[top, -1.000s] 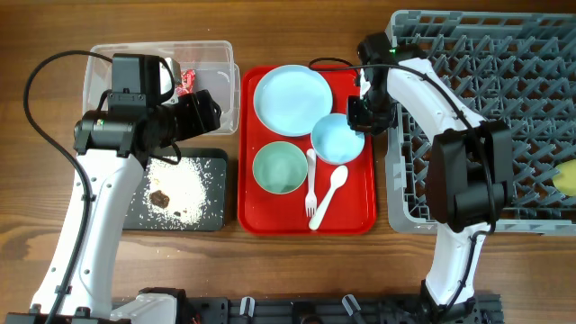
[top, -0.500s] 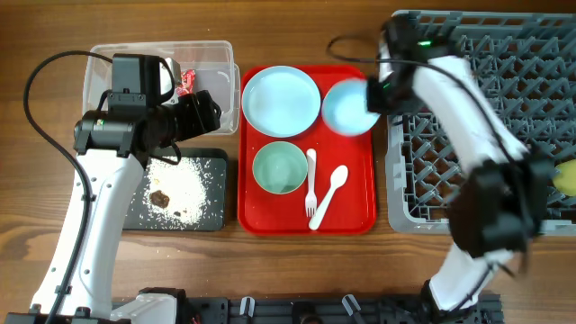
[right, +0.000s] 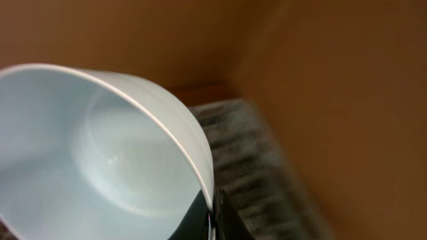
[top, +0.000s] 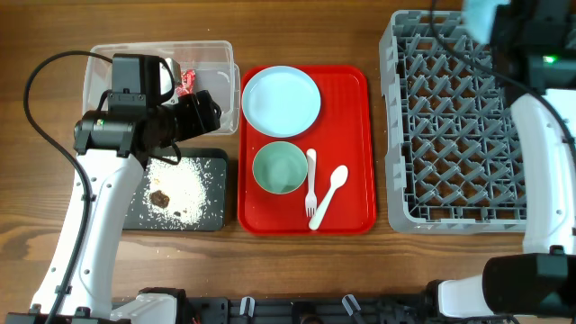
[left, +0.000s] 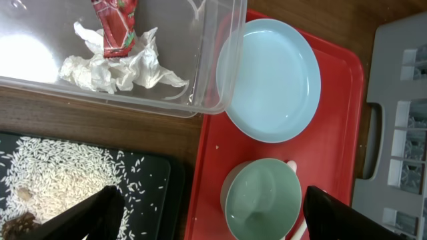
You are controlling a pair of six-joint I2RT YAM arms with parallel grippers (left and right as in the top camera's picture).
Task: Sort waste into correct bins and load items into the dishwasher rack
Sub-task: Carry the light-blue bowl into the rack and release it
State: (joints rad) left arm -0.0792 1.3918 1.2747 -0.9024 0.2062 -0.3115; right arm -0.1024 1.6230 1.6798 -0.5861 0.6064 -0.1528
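Observation:
My right gripper is shut on the rim of the light blue bowl. In the overhead view it holds the bowl above the far edge of the grey dishwasher rack. The light blue plate, pale green bowl, white fork and spoon lie on the red tray. My left gripper is open and empty over the black tray's edge. The clear tub holds the red wrapper and tissue. Rice lies on the black tray. The yellow cup is out of view.
The left arm hangs over the gap between the clear tub and the black tray. The right arm runs along the rack's right side. The wooden table shows round everything.
My right gripper lifted the light blue bowl off the red tray and carried it right and back over the rack's far edge. The left arm has not moved.

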